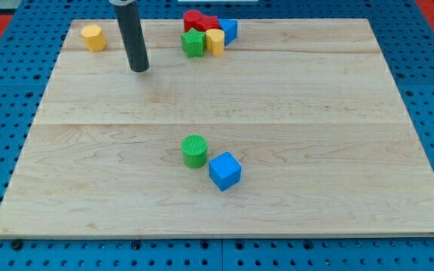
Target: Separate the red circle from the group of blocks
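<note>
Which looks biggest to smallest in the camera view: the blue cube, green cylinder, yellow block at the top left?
1. blue cube
2. green cylinder, only slightly smaller
3. yellow block

The yellow block lies farther up the board, so it may only look smaller.

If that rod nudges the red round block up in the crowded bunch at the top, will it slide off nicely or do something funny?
The red circle will probably slide rather than roll, since it seems to sit flat. It touches other blocks, such as the green star, so neighbours may get dragged along. Being round, it could slip sideways off my tip, which is now at the view's left of the bunch.
</note>
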Motion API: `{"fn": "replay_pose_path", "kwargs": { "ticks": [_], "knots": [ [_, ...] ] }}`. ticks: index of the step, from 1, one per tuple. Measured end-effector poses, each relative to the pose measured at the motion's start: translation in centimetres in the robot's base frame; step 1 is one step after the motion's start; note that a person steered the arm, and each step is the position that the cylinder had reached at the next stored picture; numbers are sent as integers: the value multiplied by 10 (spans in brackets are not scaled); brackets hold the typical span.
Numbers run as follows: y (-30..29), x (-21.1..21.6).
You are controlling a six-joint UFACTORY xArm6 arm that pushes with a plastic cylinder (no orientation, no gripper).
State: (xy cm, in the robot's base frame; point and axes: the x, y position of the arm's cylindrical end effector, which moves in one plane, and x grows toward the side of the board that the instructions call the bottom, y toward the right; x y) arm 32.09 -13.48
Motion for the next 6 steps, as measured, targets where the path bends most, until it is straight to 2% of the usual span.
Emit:
{"fn": "replay_pose_path", "kwargs": {
  "ticks": [1,2,3,4,5,6],
  "knots": [
    [0,0],
    [24,19],
    [116,49],
    [208,41],
    [263,-19],
    [269,-61]
  ]
}}
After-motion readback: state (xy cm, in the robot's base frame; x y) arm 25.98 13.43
